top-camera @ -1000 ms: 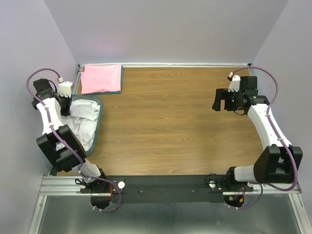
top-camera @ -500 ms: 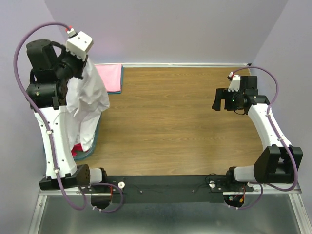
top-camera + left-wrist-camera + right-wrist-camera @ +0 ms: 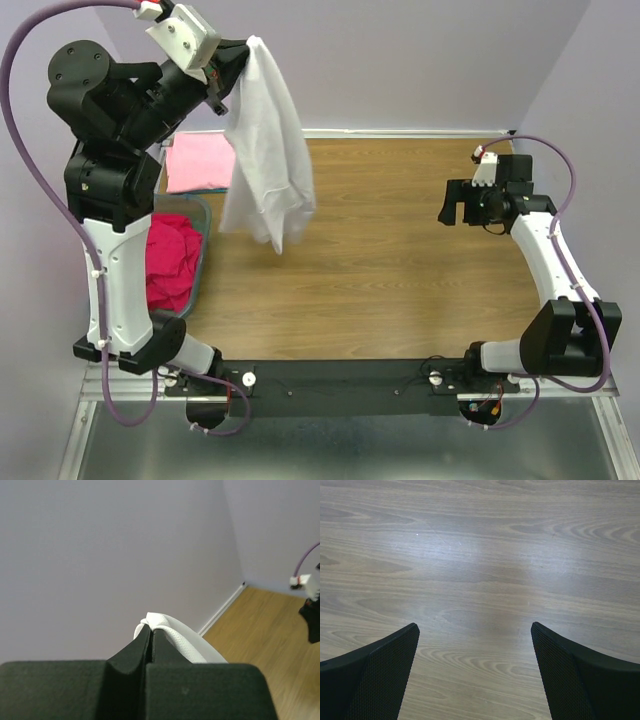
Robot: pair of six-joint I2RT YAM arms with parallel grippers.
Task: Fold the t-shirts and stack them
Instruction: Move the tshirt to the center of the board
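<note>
My left gripper (image 3: 238, 62) is raised high at the back left and is shut on the white t-shirt (image 3: 267, 150), which hangs free in the air above the table. In the left wrist view the shut jaws pinch a fold of the white t-shirt (image 3: 172, 635). The light pink t-shirt (image 3: 197, 163) lies folded flat at the back left corner. The magenta-red t-shirt (image 3: 172, 262) lies crumpled in the teal basket (image 3: 203, 250). My right gripper (image 3: 452, 205) is open and empty above the right side of the table; its fingers (image 3: 375, 670) frame bare wood.
The wooden table (image 3: 370, 260) is ringed by lavender walls at the back and sides. The basket stands at the left edge beside the left arm's upright links (image 3: 115, 280). The black rail (image 3: 340, 385) with both arm bases runs along the near edge.
My left arm has lifted the white t-shirt out of the basket and swung it up and to the right, baring the magenta-red shirt. The right arm has barely moved.
</note>
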